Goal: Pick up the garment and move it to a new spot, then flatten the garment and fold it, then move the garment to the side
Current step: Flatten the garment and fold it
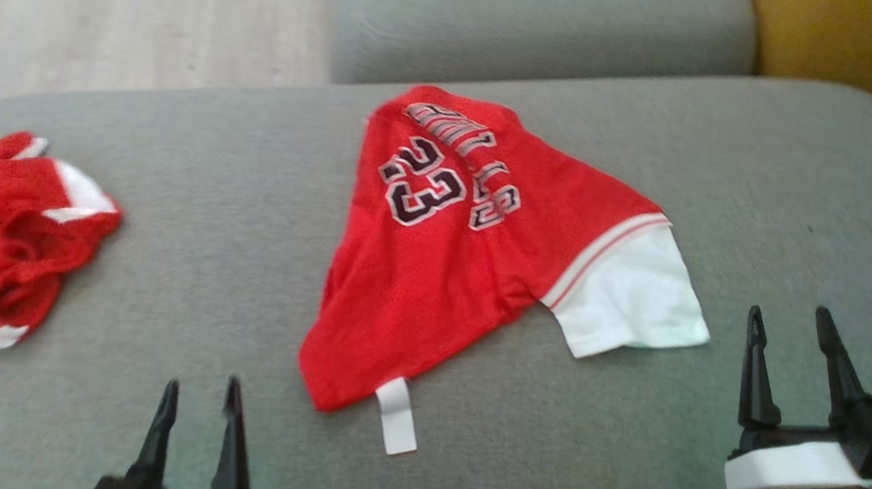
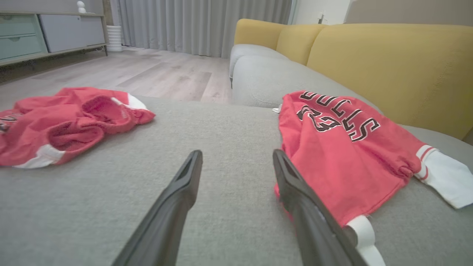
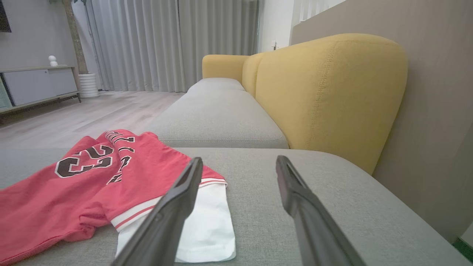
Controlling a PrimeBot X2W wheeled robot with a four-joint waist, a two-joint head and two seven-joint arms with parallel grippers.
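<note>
**Surface and room.** A broad grey sofa seat (image 1: 211, 275) serves as the work surface. A second grey cushion (image 1: 535, 29) adjoins its far edge, and a yellow backrest (image 3: 325, 96) runs along the robot's right. Beyond the seat lie a pale wooden floor (image 2: 155, 74), grey floor-length curtains (image 3: 147, 40) and a low cabinet (image 2: 44, 33) against the wall.

**Garment.** The garment (image 1: 449, 276), a red jersey, lies near the middle of the seat, reaching almost to the far edge. It is spread in a rough triangle with mild creases. The number 23 and a line of dark, white-edged lettering face upward and read sideways from the head view. A white sleeve (image 1: 632, 296) with red and white trim juts out on the right, and a white label (image 1: 397, 414) hangs from the near hem.

**Other item.** A second red garment (image 1: 7, 237) with white trim lies crumpled at the seat's left end, well apart from the first.

**Grippers.** The left gripper (image 1: 201, 386) and the right gripper (image 1: 789, 314) are at the near edge, one on each side of the garment. The fingers of both are spread, hold nothing and stand apart from the cloth.
</note>
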